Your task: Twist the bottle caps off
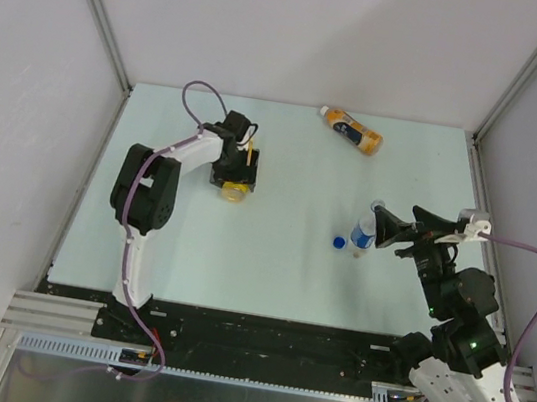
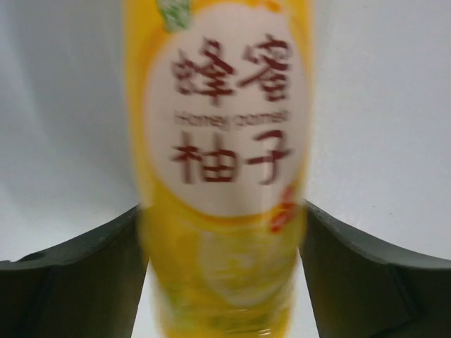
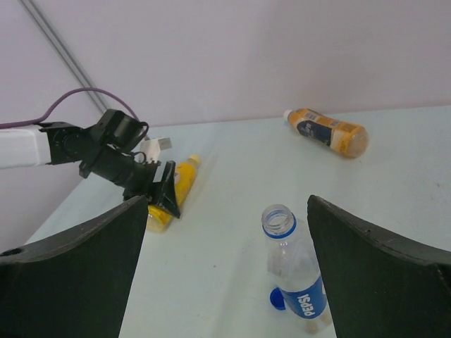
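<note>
A yellow bottle [image 2: 222, 105] lies on the table, and my left gripper [image 2: 222, 208] is closing on its body, a finger on each side. Its yellow cap [image 3: 194, 160] is on and points to the far side. The clear bottle [image 3: 299, 282] with a blue label stands upright with its neck open. Its blue cap [image 3: 276, 299] lies on the table beside it. My right gripper [image 3: 227, 201] hovers open just right of that bottle [image 1: 364, 234], holding nothing. The orange bottle [image 1: 355, 131] lies at the back with its white cap [image 3: 287, 114] on.
The pale green table [image 1: 269, 262] is enclosed by white walls on the left, back and right. A purple cable [image 1: 203, 95] loops above the left arm. The black base rail [image 1: 259, 331] runs along the near edge.
</note>
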`<state>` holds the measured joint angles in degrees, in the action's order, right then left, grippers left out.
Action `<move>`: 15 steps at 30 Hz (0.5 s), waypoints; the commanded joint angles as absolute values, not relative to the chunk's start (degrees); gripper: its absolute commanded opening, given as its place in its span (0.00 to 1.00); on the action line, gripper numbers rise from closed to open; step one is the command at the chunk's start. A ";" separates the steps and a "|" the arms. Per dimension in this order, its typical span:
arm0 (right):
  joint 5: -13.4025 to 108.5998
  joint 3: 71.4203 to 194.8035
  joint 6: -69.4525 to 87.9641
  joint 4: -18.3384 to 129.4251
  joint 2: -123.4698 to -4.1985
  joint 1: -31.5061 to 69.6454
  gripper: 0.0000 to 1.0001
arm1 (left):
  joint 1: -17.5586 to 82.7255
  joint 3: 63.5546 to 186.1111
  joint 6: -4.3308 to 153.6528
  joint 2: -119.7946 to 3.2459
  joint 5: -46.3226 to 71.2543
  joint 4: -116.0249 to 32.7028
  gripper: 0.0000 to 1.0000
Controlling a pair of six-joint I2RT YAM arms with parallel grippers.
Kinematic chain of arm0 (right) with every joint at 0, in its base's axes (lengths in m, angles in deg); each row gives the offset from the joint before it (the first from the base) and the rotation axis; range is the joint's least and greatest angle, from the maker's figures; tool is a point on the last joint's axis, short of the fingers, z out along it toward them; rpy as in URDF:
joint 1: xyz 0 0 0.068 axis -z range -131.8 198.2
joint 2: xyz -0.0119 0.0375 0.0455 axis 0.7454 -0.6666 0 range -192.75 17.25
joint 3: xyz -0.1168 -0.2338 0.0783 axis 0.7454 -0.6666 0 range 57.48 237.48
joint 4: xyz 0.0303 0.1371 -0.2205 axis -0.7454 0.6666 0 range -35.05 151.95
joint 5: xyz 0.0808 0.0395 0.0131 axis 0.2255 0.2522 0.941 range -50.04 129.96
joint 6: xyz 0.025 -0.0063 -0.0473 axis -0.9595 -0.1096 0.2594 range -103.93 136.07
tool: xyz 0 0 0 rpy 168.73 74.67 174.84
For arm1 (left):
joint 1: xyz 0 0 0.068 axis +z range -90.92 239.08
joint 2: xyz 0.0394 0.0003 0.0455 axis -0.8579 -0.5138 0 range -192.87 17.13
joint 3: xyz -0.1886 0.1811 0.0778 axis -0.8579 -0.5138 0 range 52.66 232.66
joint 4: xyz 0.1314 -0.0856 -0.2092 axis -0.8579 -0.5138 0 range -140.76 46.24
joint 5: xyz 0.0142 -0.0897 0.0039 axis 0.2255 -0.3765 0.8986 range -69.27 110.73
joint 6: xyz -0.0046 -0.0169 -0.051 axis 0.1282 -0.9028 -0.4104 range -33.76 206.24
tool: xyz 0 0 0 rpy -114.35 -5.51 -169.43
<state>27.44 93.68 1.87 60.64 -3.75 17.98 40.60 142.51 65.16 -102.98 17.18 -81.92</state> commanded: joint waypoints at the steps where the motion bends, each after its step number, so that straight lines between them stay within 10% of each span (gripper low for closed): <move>1: 29.18 96.90 1.01 59.72 -4.01 18.30 0.99 | 38.42 143.99 67.77 -104.51 16.60 -83.44 0.76; 6: 29.46 97.20 0.60 59.66 -3.74 18.39 0.99 | 37.16 144.06 69.85 -102.05 17.59 -84.08 0.58; 15: 33.28 98.34 -0.50 57.90 -5.07 18.42 0.99 | 32.58 143.68 75.16 -91.19 20.33 -85.77 0.58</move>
<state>29.61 94.93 0.54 60.55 -3.97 18.22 35.27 142.83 70.97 -101.04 18.55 -84.74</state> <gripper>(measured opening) 0.993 0.681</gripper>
